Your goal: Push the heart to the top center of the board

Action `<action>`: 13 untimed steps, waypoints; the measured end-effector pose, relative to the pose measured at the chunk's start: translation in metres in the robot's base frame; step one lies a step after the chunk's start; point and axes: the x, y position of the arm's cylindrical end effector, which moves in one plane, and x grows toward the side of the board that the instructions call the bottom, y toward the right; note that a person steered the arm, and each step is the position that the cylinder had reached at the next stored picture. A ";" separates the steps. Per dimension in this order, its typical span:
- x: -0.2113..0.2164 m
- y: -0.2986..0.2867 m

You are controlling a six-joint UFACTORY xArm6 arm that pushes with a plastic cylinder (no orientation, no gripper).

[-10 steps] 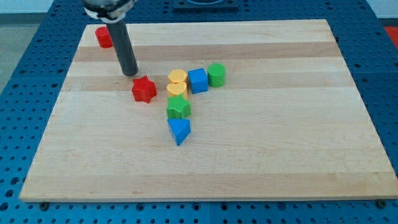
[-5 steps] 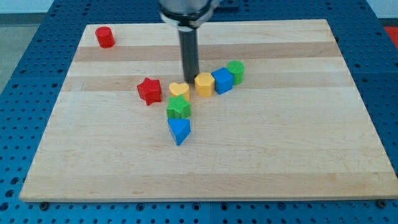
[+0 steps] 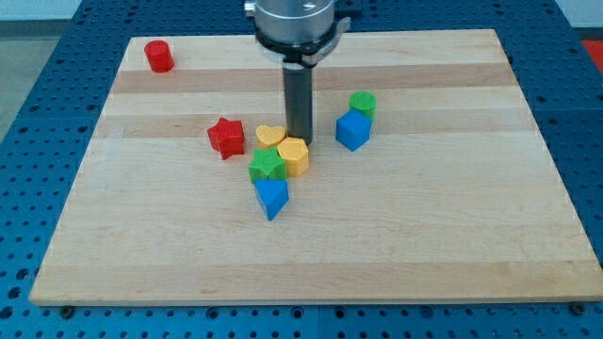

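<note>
**Tip set just right of the heart**

All places are given from the yellow heart (image 3: 271, 136), which lies slightly left of the middle of the board (image 3: 452, 226), well below its top edge. The board is carried by a blue pegboard counter (image 3: 38, 122).

Far to the upper left, near the board's top-left corner, a red cylinder (image 3: 158, 56) is seen. Just left of the heart, apart from it, a red star (image 3: 226, 137) is placed. Directly below the heart and touching it, a green star-like block (image 3: 268, 166) is found, and below that a blue triangle (image 3: 271, 198). At the heart's lower right, touching it, a second yellow block (image 3: 294, 156) is set. My tip (image 3: 301, 141) is planted just right of the heart, at the upper edge of that yellow block. No fingers are carried by the rod, so nothing is grasped. Further right, well apart, a blue cube (image 3: 352, 130) is seen, with a green cylinder (image 3: 363, 103) touching its upper right.
</note>
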 end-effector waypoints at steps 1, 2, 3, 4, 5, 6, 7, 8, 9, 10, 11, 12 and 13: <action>0.014 -0.022; 0.021 -0.042; 0.037 -0.044; 0.058 -0.046; 0.080 -0.046; 0.095 -0.054; 0.086 -0.070; 0.067 -0.081; 0.019 -0.070; -0.042 -0.051; -0.121 -0.019; -0.158 -0.009; -0.154 -0.010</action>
